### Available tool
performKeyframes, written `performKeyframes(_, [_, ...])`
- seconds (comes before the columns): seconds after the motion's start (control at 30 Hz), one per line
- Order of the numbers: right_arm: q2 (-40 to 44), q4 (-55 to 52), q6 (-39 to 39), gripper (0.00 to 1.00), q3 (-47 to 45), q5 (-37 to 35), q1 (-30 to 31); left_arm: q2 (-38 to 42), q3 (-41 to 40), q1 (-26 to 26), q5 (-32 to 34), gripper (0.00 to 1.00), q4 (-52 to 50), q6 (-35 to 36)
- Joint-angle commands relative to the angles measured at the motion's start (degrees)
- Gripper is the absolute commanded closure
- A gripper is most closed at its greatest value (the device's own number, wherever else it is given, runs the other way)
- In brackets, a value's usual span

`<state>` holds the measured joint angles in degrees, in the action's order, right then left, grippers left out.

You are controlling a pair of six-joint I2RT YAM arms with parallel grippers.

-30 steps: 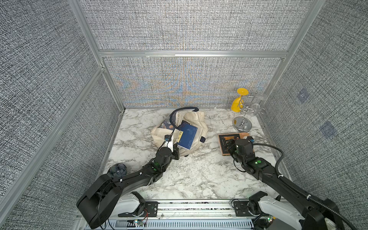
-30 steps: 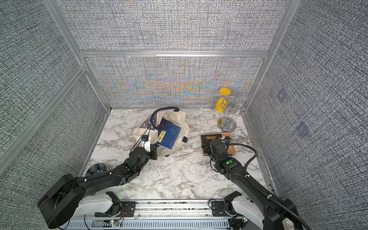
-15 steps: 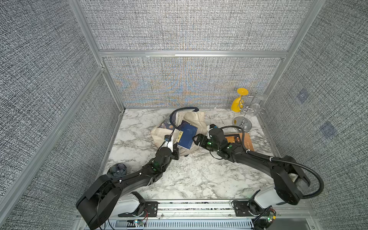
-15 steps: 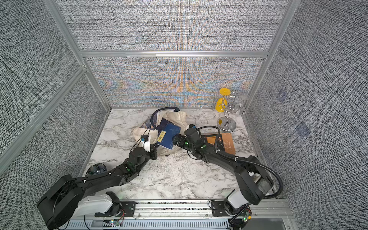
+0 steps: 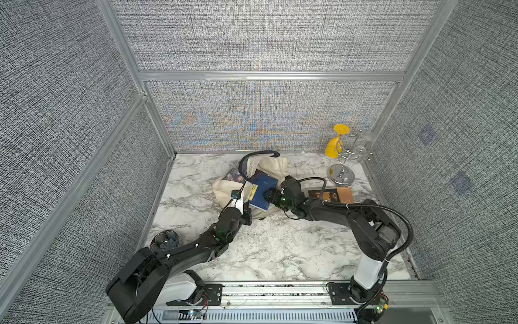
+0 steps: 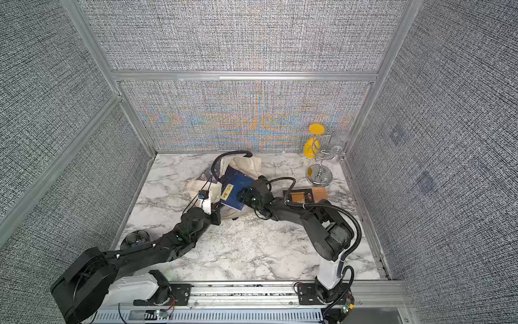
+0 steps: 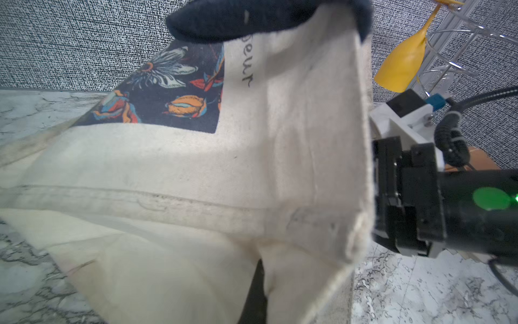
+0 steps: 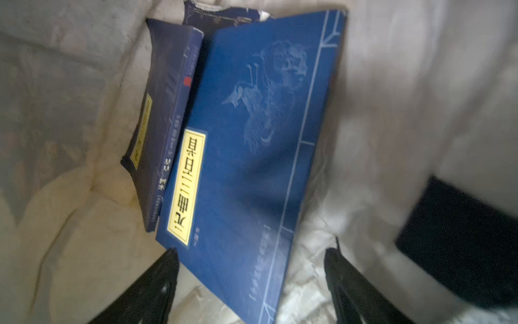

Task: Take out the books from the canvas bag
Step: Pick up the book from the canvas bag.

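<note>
On the white marble-patterned desk (image 5: 280, 246), far to the left, sits a small dark round object (image 5: 164, 241) that I can't identify from here. Next along, the left tool (image 5: 243, 202) is clenched on the near rim of the cream canvas tote bag with navy handles (image 5: 224, 187). It seems to be pinning the bag down and holding its mouth open so the other arm can reach in.

Inside the mouth a thin bright-blue book with a yellow title label (image 8: 252, 140) lies tilted on top. A darker navy book (image 8: 165, 126) is tucked beside and partly under it, and both are still in the bag.

The right tool (image 8: 252, 251) is released, with its black fingers (image 8: 168, 269) spread either side of the blue book's near corner, lined up to take it.

Further right a tan-orange book (image 5: 336, 195) lies flat on the desk, clear of the bag and presumably already out. Behind it is a chrome wire stand (image 5: 340, 175) carrying an upturned yellow glass (image 5: 335, 146).
</note>
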<state>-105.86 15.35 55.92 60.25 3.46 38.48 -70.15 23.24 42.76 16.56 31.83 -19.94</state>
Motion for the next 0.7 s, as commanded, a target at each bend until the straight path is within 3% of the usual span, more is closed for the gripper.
performKeyframes(0.0, [-2.1,4.6,1.3,0.19,0.6,0.3,-0.3,0.4,0.0,0.0,0.0,1.00,2.2,0.3])
performKeyframes(0.2, [-5.1,9.6,2.7,0.22,-0.4,0.5,-0.9,0.3,0.1,0.0,0.0,1.00,2.3,0.2])
performKeyframes(0.67, [-9.2,26.7,-0.2,0.40,-2.1,1.2,-1.3,-0.2,0.0,0.0,-0.1,1.00,2.5,0.2])
